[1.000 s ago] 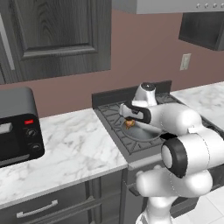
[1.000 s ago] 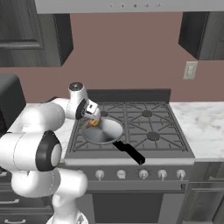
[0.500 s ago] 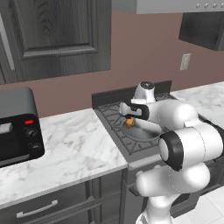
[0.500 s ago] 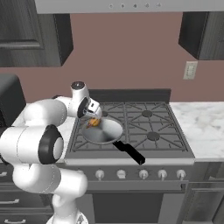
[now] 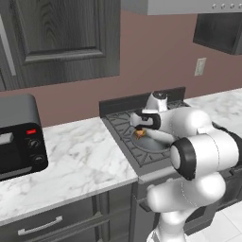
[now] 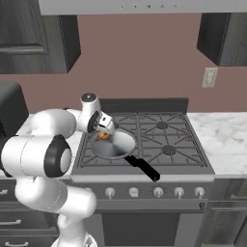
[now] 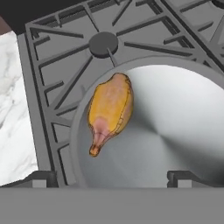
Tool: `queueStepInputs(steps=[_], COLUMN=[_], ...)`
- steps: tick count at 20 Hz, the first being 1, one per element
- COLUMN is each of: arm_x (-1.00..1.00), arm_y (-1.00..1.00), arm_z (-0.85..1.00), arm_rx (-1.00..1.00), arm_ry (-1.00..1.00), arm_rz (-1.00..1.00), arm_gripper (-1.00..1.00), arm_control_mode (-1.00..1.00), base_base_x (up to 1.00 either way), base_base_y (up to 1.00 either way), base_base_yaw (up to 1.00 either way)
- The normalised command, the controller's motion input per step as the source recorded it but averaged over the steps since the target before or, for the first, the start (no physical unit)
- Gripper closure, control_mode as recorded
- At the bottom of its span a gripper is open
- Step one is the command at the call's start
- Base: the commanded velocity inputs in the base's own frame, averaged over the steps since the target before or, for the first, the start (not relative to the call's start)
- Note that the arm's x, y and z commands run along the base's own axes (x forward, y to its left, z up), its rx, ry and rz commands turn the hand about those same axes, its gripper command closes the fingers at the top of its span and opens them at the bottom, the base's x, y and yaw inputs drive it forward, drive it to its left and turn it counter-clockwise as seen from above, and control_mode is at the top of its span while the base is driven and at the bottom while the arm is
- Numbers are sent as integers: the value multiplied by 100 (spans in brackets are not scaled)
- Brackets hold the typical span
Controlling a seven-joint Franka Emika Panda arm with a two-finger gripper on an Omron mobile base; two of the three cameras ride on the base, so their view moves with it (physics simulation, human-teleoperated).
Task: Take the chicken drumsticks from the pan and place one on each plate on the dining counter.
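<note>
At the left of the hand view lay a strip of marble worktop (image 7: 13, 109), then the grey stove grate (image 7: 57, 57), and on it the pan (image 7: 175, 131) with one golden-tan drumstick (image 7: 109, 111) lying near its left rim. The tool (image 7: 111, 177) hung over the pan with its tips spread wide apart and nothing between them, clear of the meat. Only one drumstick could be seen; where the other was I could not tell. No plate was visible, so by my reckoning at least this piece had yet to be picked up and carried over.
</note>
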Motion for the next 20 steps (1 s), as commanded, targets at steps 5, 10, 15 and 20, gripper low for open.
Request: queueStepInputs(steps=[5,10,15,20], arm_x=[27,28,23,27], arm_y=[0,1,0,5], arm_z=[-16,-13,-12,-17], arm_rx=[0,0,0,0], arm_ry=[4,6,11,8], arm_rz=[0,0,0,0], arm_gripper=[-100,-100,-100,-100], arm_control_mode=[-100,-100,-100,-100], base_base_x=[0,0,0,0], base_base_y=[0,0,0,0], base_base_yaw=[0,0,0,0])
